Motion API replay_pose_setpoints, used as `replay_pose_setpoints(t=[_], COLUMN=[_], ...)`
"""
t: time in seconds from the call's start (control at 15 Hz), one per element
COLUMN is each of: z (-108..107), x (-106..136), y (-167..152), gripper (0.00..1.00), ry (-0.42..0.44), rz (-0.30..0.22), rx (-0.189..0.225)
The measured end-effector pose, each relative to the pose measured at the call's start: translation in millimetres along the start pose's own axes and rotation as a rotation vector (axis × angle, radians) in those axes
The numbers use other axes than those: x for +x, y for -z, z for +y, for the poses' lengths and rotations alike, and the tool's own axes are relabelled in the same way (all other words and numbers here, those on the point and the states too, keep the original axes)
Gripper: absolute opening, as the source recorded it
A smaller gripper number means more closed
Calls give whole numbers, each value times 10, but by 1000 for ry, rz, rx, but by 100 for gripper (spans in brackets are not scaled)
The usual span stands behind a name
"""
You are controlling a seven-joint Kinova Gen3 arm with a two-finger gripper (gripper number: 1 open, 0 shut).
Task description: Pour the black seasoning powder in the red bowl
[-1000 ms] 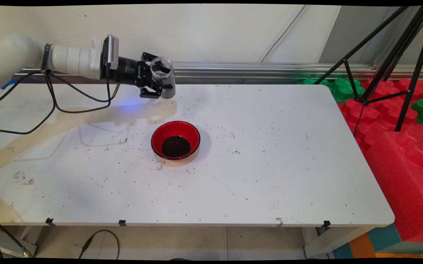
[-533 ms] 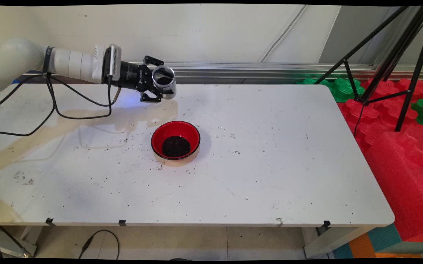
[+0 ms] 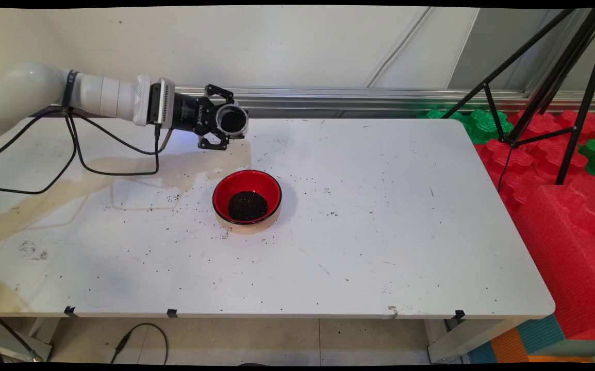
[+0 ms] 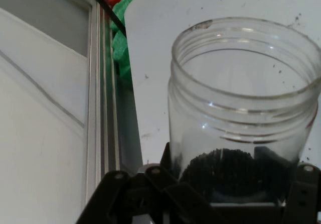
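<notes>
My black gripper (image 3: 229,123) is shut on a clear plastic jar (image 3: 232,121), held above the table's far left part. The jar is tipped so that its open mouth faces the main camera. In the hand view the jar (image 4: 244,108) fills the right side, with a little dark granular stuff at its bottom between the fingers (image 4: 165,181). A red bowl (image 3: 247,197) with a heap of dark grains (image 3: 247,205) stands on the white table (image 3: 380,216), below and slightly right of the jar and apart from it.
Dark grains are scattered on the table around the bowl. Black cables (image 3: 76,154) hang from the arm over the table's left part. A black tripod (image 3: 550,87) and red and green foam blocks (image 3: 560,180) stand to the right of the table.
The jar has tipped a little further until its mouth faces the camera. The hand has sunk slightly and moved a little to the right. The bowl has stayed put.
</notes>
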Motion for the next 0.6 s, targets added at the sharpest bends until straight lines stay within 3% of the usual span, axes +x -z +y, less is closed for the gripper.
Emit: replay_pose_setpoints(t=[0.6], z=[117], x=[62], y=[-85], gripper=[0], ry=[-203], rz=[-24], rx=[-9])
